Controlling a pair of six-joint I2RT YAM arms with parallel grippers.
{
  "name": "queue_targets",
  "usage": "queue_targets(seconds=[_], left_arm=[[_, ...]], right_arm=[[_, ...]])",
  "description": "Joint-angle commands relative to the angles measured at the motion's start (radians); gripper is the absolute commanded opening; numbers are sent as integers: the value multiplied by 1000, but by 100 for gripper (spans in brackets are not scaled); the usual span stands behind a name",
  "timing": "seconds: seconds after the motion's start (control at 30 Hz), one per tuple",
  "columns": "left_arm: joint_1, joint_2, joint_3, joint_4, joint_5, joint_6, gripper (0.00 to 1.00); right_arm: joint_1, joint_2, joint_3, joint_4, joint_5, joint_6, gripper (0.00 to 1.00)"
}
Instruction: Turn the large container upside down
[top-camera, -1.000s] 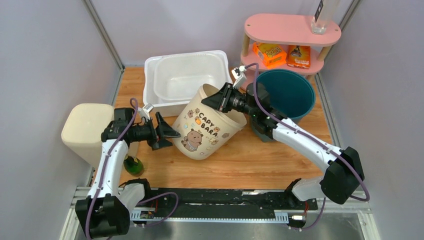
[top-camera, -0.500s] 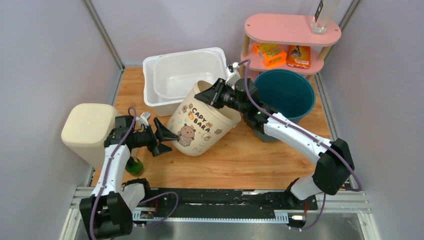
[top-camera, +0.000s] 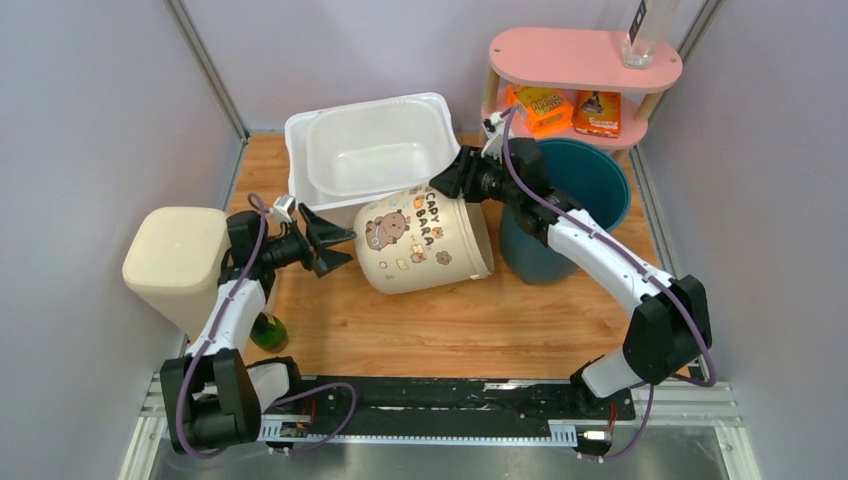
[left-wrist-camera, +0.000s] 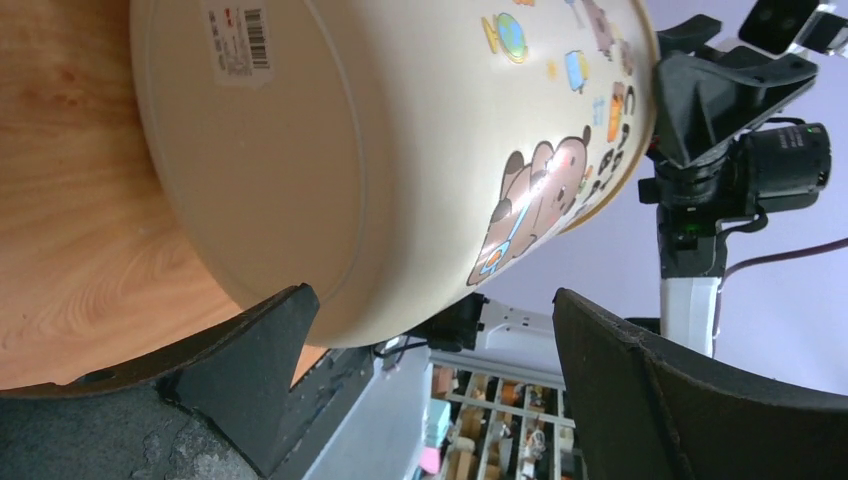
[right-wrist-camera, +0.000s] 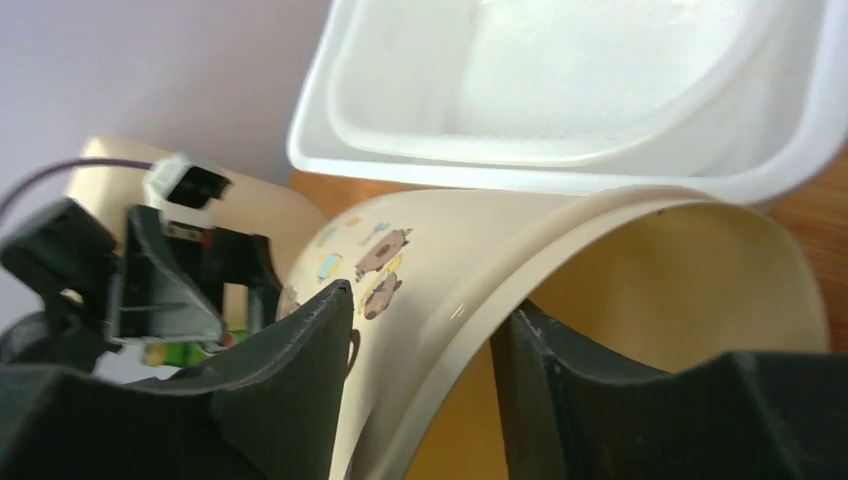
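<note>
The large container has its rim between the jaws of the right gripper, just slackened apart, and has dropped from tilted onto its side just before the white tub, the left gripper gaping at its base; inversion judged half done.

A light wooden counter fills the middle of the frame, its grain running left to right. Plain pale lilac walls close it in on the left, back and right, with slim aluminium posts slanting up at the back corners. A pink two-tier shelf on wooden legs stands at the upper right. A dark rail crosses the lower edge. The light is soft and even.
</note>
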Motion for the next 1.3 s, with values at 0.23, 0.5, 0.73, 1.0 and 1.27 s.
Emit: queue_targets(seconds=[0.23,0.5,0.73,1.0,1.27], left_arm=[[-40,40,100,113,-31,-24,100],[-51,-9,192,-287,-75,199,98],[-47,-76,267,-639,-86,428,98],[-24,-108,309,-893,-126,599,100],[-11,-65,388,-1169,-176,735,100]], right_arm=[[-21,40,236,-421,-35,-373,59],[-26,160,377,-789,-214,-493,35],[-17,193,371,-659,-466,-358,0],[47,291,354,-414,-592,-151,0],[-48,261,156,-302,-482,-98,0]])
